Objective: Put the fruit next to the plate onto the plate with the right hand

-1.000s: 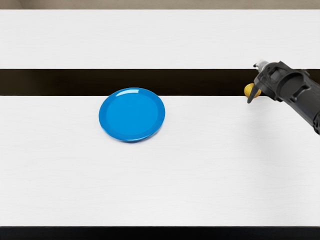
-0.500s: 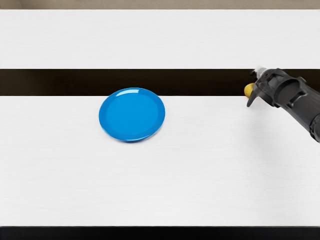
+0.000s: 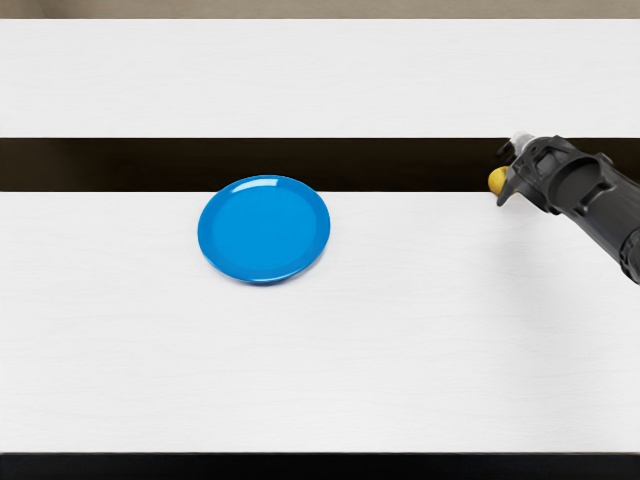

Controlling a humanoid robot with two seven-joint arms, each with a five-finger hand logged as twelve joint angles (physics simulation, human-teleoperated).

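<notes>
A round blue plate (image 3: 263, 229) lies flat on the white table, left of centre, with nothing on it. Far to its right, at the back edge of the near tabletop, sits a small yellow fruit (image 3: 496, 180); only its left side shows. My right hand (image 3: 512, 178), dark and coming in from the right edge, is pressed against the fruit's right side with its fingers curled in around it. The fruit is at table height.
A dark gap (image 3: 300, 163) runs across the view between the near tabletop (image 3: 320, 350) and a second white surface (image 3: 320, 80) behind it. The fruit and hand are right at this gap's edge.
The finger that hung down below the fruit has curled in against it, and the hand has closed up slightly. Fruit and plate have not moved.
</notes>
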